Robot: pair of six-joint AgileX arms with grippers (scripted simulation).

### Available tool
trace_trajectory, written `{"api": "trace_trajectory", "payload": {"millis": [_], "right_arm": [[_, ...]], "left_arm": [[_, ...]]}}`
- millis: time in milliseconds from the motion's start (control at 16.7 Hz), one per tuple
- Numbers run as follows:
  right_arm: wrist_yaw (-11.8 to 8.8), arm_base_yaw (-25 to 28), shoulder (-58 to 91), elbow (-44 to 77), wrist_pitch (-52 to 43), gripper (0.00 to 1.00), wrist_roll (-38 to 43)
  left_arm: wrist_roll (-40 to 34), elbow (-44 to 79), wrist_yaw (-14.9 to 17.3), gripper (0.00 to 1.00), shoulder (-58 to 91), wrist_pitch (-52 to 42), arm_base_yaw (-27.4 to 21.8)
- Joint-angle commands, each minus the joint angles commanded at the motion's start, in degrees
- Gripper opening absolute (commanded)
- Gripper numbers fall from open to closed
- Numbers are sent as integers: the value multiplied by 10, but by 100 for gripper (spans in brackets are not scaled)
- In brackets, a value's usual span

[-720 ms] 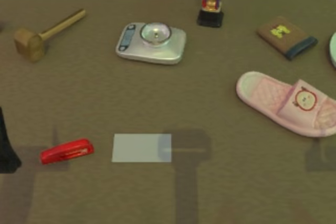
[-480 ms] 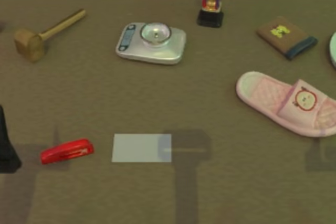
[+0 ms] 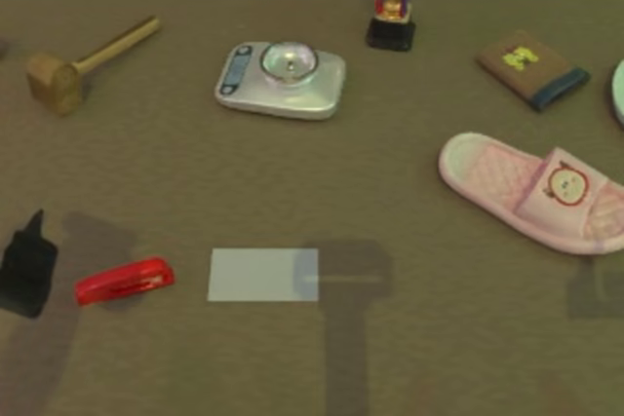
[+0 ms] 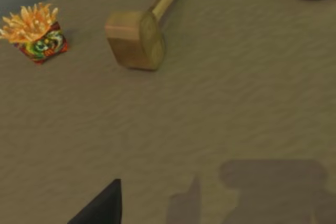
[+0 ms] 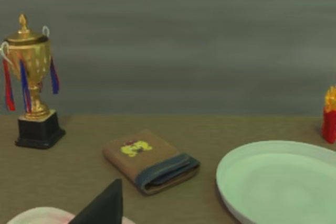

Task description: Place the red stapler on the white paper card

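Lying just at three o'clock of the left gripper (image 3: 26, 275), whose fingers' state cannot be told, the red stapler (image 3: 125, 281) points lengthwise toward the white paper card (image 3: 262, 275) at its three o'clock on the desk (image 3: 195, 182).

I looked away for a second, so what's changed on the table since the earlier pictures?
The left gripper has moved in from the top view's left edge toward the stapler, not touching it yet. Nothing grasped. The stapler, card and everything else stayed put.
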Motion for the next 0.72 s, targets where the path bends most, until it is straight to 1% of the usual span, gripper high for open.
{"api": "trace_trajectory", "payload": {"millis": [360,540,720], "right_arm": [[0,0,0,0,0,100,0],[0,0,0,0,0,100,0],[0,0,0,0,0,100,0]], "left_arm": [[180,220,-2,100,333,-198,-46],[260,318,-2,100,468,-285,-67],[323,399,-2,100,577,-353,-84]]}}
